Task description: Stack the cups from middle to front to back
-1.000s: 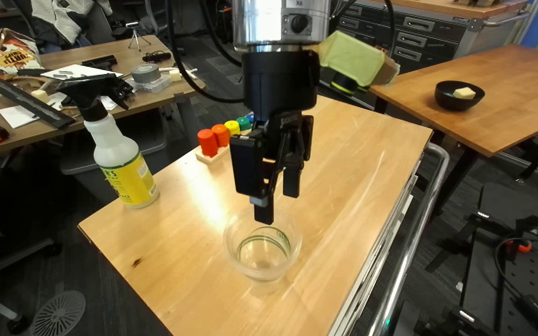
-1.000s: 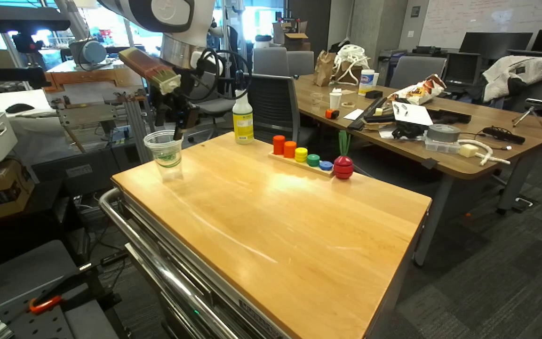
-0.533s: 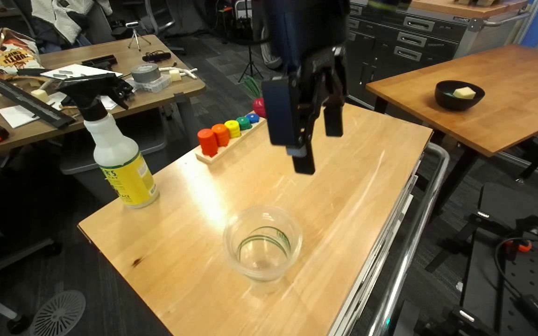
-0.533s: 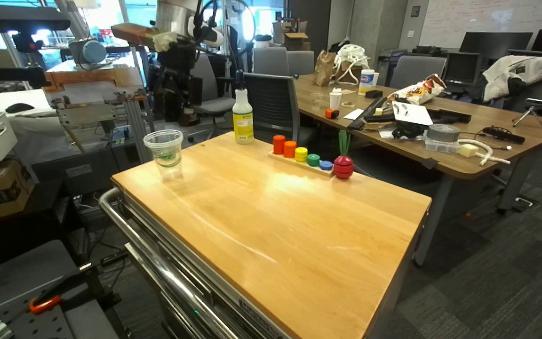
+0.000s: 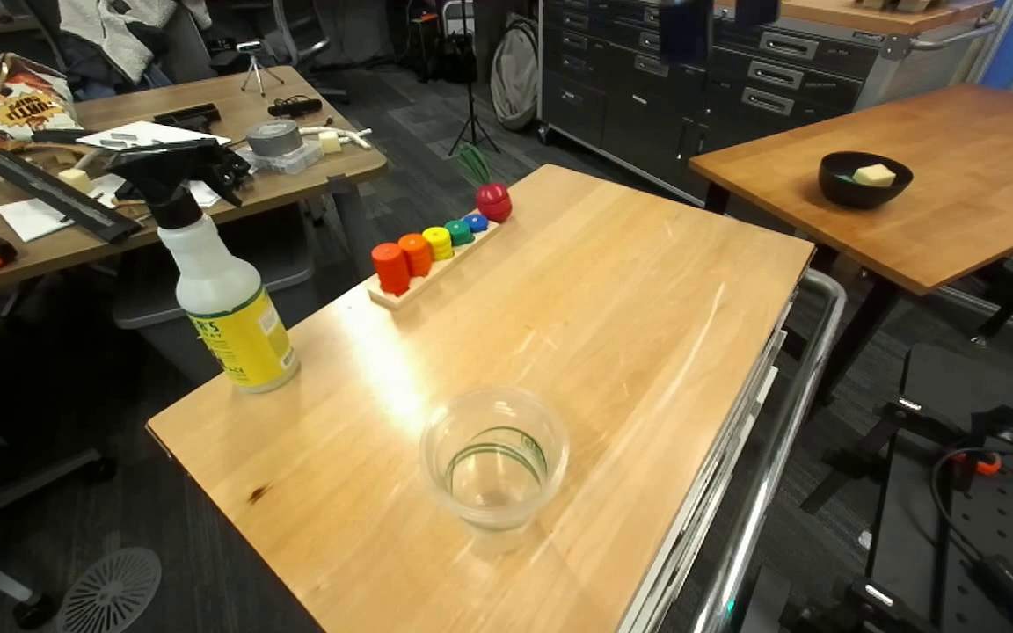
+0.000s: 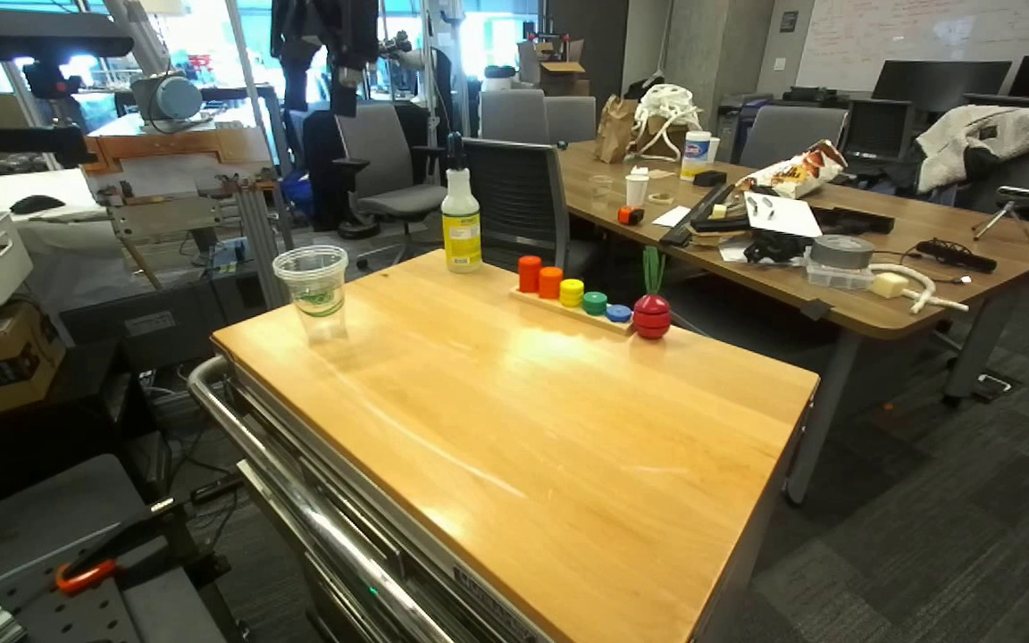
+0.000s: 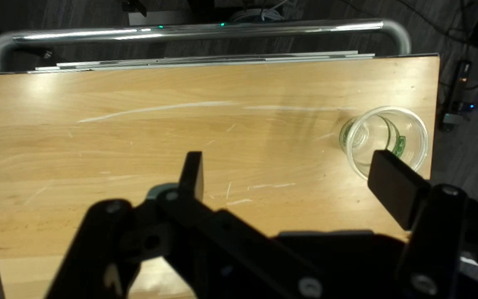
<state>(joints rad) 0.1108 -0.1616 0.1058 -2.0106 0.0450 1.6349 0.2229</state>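
The clear cups show as one nested stack (image 5: 495, 462) standing upright on the wooden tabletop (image 5: 612, 290), close to a corner. I cannot count how many cups are in it. The stack shows closely spaced rims and a green print in an exterior view (image 6: 311, 279). It is at the right in the wrist view (image 7: 388, 137), partly behind a fingertip. No separate cup stands on this tabletop. My gripper (image 7: 286, 166) is open and empty, high above the table and away from the stack. In both exterior views only its fingers show at the top edge (image 6: 320, 94).
A spray bottle (image 5: 243, 325) with a yellow label stands near the table edge. A wooden rack (image 5: 423, 286) of coloured blocks and a red radish-like toy (image 5: 494, 202) line the same edge. A metal handle rail (image 5: 779, 492) runs along the opposite side.
My gripper has risen from just over the cup stack's rim and moved up and away, almost out of both exterior views. The stack has stayed in place.
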